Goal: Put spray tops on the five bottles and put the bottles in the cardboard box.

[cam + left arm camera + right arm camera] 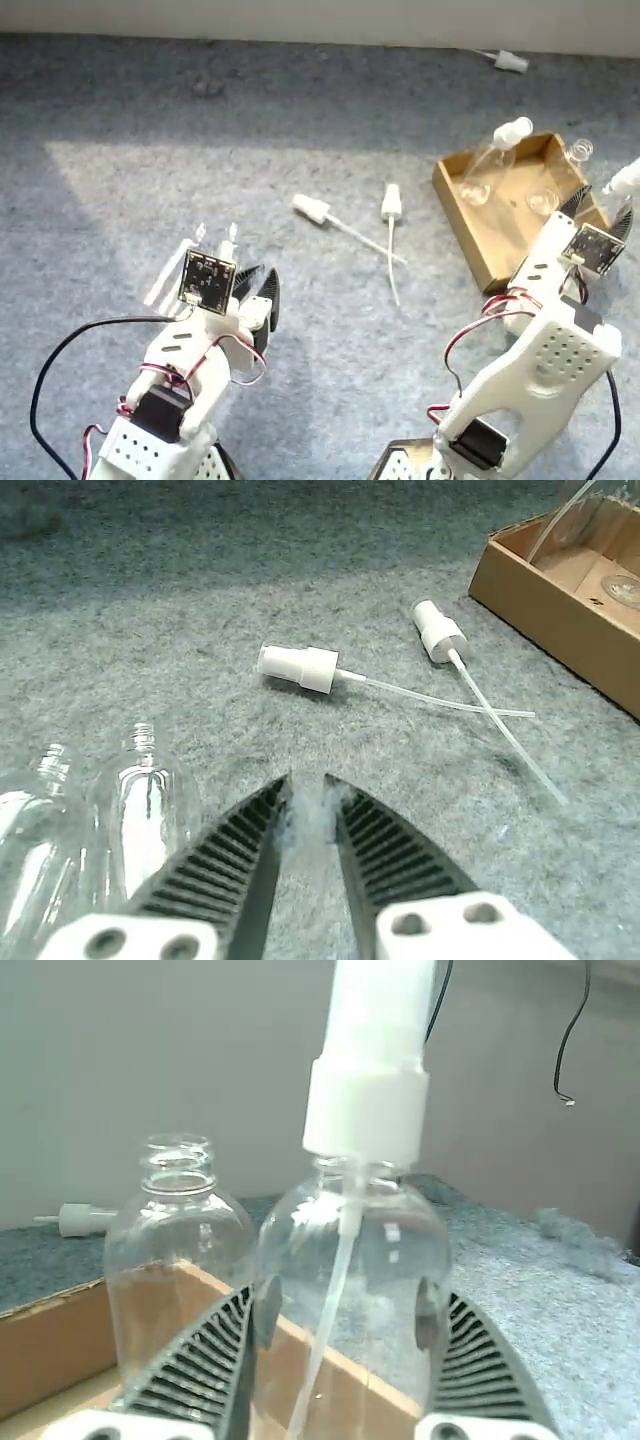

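**Bottles: one clamped at the box, two lying on the carpet**

A capped bottle (352,1230) stands upright between the fingers of the right gripper (348,1302), which press on its clear sides. The white spray top sits on its neck and the dip tube runs down inside. The right arm stretches forward along the table's right side, with its gripper at the right edge of the box (470,228). An open bottle (178,1245) stands in the box just beside the held one (whether the two touch I cannot tell).

The left arm leans forward over the carpet (130,120). The left gripper (308,788) is low, its fingers only slightly parted with nothing between them. Just beside it two uncapped bottles (145,810) lie side by side, necks pointing away from the arm.

The high view adds a second capped bottle (490,165) in the far part of the box. It also shows two loose spray tops (312,208) on the carpet between the arms. The left wrist view shows that their thin tubes cross. A third top (510,62) lies far off by the wall, and the right wrist view catches it as a small white shape behind the open bottle.
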{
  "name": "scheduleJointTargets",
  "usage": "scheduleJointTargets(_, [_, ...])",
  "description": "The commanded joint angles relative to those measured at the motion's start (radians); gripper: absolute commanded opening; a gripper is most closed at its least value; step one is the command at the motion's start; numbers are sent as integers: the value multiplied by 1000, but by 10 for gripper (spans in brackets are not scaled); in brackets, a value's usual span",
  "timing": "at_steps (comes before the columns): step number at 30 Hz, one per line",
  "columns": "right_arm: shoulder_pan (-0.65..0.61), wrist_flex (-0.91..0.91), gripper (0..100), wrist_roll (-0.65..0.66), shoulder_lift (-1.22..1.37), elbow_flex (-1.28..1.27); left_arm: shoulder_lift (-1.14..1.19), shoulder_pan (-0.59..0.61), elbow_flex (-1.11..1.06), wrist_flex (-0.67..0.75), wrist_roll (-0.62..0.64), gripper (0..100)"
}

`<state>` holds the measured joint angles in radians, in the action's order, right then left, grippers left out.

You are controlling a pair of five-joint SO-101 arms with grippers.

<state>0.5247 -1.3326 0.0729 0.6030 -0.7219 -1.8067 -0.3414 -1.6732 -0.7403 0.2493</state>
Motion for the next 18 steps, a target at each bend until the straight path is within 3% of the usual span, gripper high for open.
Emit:
scheduleJointTargets(1, [-19,-27,149,-8,5,65,2,10,-22,21,-14,5])
scheduleJointTargets(7, [-30,-27,160,-3,33,77,2,10,-22,21,-14,5])
scheduleJointTargets(12, [-58,-27,262,-2,33,71,2,10,-22,21,-14,5])
scheduleJointTargets(18, [-58,-27,265,-2,31,70,2,10,-22,21,-14,5])
